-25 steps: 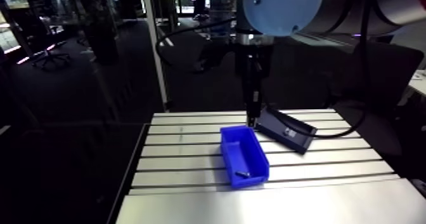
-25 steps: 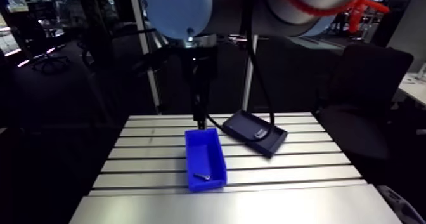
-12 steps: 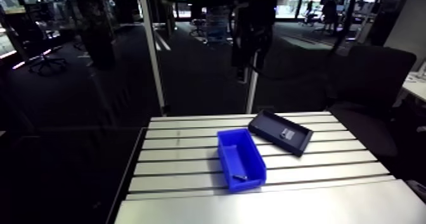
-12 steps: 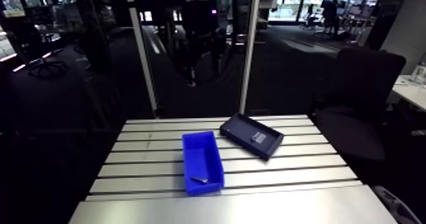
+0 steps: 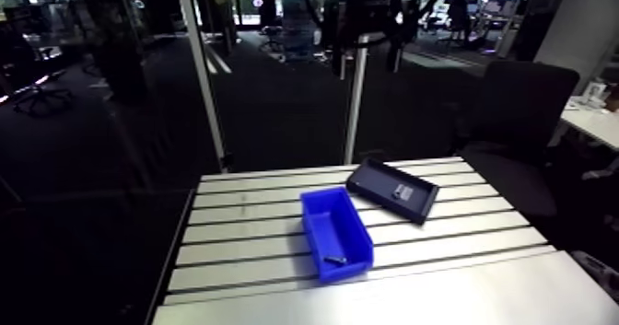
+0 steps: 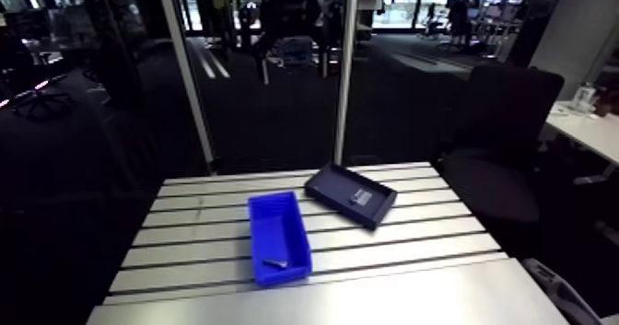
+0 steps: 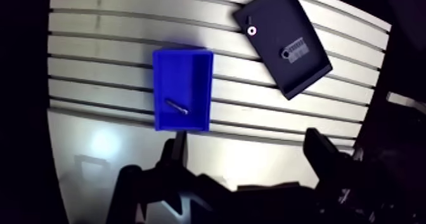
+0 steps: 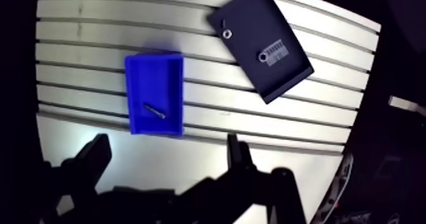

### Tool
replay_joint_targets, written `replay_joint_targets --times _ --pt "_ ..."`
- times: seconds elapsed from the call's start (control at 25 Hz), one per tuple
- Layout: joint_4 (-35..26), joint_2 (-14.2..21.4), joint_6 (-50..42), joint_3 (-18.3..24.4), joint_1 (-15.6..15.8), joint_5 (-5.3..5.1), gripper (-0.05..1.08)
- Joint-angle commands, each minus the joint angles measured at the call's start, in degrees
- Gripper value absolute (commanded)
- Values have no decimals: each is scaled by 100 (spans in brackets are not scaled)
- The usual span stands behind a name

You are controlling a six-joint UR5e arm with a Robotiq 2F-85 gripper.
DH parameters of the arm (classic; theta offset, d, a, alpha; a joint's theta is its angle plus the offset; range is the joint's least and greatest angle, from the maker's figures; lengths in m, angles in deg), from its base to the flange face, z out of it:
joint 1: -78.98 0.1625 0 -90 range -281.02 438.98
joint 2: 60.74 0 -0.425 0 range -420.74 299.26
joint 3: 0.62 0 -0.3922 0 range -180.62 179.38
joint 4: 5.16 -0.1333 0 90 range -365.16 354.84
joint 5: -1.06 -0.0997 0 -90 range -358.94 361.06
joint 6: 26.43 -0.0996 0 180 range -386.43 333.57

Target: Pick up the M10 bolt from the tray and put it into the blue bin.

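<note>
The blue bin stands lengthwise on the slotted table. A small dark bolt lies on the bin's floor near its front end; the same bolt shows in the arm view. Behind and to the right of the bin lies the black tray, turned at an angle. My gripper hangs high above the table's front part. It is open, with nothing between its fingers. The arm view does not show the gripper clearly.
In the tray lie a small ring-shaped part and a small round part beside a white label. A smooth plate forms the table's front strip. Two upright posts stand behind the table's back edge.
Earlier the wrist and gripper hung low between the bin's far end and the tray; they have risen. The camera shifted. The bolt stayed in the bin.
</note>
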Motion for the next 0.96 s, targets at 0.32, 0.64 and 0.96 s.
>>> replay_joint_targets --times 0.32,0.64,0.96 --pt "-139 51 -703 83 -81 -260 1" --pt "-113 51 -729 109 -63 -181 1" --pt "-104 60 -738 109 -63 -198 1"
